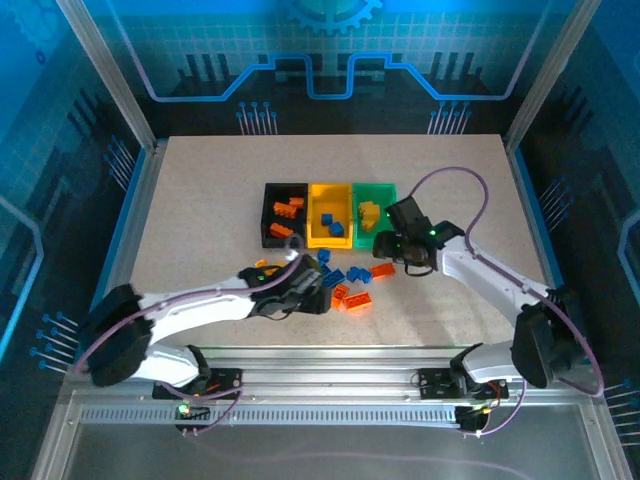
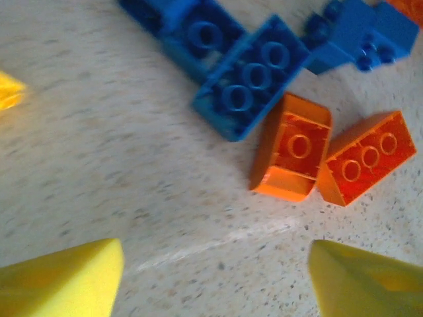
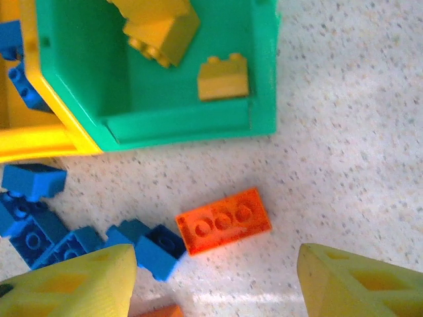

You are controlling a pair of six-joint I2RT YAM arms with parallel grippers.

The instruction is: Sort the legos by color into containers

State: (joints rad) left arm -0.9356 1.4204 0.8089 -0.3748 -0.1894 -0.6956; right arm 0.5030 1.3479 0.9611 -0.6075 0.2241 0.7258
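Observation:
The three joined containers stand mid-table: black [image 1: 270, 190] with orange legos [image 1: 288, 208], yellow [image 1: 330, 187] with blue legos [image 1: 333, 226], green [image 1: 376, 186] with yellow legos [image 1: 369, 212]. Loose blue legos [image 1: 335, 276] and orange legos [image 1: 352, 297] lie in front of the bins. My left gripper [image 1: 305, 290] is open and low over the table; its jaws [image 2: 215, 284] hold nothing, and two orange bricks [image 2: 294, 155] and blue bricks [image 2: 251, 76] lie just ahead. My right gripper [image 1: 395, 245] is open beside the green bin [image 3: 178, 125], above an orange brick [image 3: 223, 220].
The speckled tabletop [image 1: 200, 220] has bare room left, right and behind the bins. Slanted metal frame posts [image 1: 105, 70] and blue walls ring it. A metal rail [image 1: 330, 370] with both arm bases runs along the near edge.

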